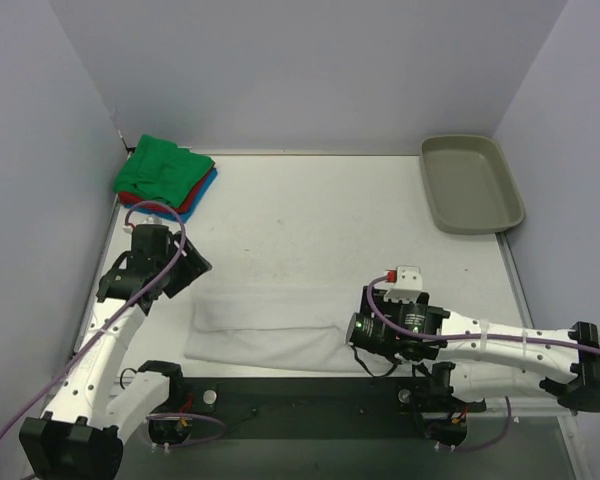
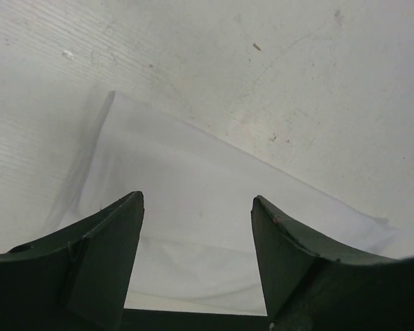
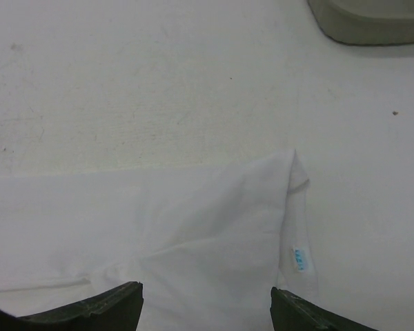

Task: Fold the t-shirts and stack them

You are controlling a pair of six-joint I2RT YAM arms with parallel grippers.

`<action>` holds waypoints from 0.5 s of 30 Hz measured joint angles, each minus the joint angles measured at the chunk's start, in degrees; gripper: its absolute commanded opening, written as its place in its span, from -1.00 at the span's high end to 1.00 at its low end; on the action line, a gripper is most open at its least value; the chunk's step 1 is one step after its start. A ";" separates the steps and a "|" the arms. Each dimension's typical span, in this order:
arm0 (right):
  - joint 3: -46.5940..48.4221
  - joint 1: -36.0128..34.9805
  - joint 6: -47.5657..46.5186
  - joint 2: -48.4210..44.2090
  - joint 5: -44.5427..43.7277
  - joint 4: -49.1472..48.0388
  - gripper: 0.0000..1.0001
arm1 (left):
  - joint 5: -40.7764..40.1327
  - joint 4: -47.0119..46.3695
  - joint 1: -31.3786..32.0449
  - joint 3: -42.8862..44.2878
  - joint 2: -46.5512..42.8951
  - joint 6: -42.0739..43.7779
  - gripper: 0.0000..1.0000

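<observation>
The white t-shirt (image 1: 270, 325) lies folded into a long flat strip near the table's front edge. It fills the lower part of the left wrist view (image 2: 193, 200) and of the right wrist view (image 3: 165, 234), where a small blue tag shows at its right end. My left gripper (image 2: 196, 207) is open and empty above the strip's left end. My right gripper (image 3: 207, 303) is open and empty above its right end. A stack of folded green (image 1: 160, 168), red and blue shirts sits at the back left corner.
A grey-beige plastic tray (image 1: 472, 183) stands at the back right, its edge also in the right wrist view (image 3: 372, 24). Walls enclose the table on the left, back and right. The dark front rail (image 1: 300, 395) runs between the arm bases.
</observation>
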State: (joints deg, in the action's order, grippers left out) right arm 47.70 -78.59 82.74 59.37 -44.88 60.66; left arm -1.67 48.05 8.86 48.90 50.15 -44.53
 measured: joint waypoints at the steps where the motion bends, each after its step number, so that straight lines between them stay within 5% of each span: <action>1: -0.81 2.40 -3.80 -0.02 0.35 -3.34 -0.45 | 0.61 -1.88 0.00 0.00 1.38 0.02 -0.46; 8: -5.57 17.05 -25.40 5.03 7.10 -26.99 -0.43 | 2.80 -12.35 2.36 -0.11 12.22 0.07 -0.42; 15: -7.37 29.49 -33.97 7.58 14.21 -38.12 -0.42 | 4.00 -15.17 9.09 0.42 20.87 1.46 -0.38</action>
State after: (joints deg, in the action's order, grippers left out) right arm 40.34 -49.10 48.77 66.96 -30.68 22.55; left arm 2.33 32.88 17.96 49.32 71.02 -43.07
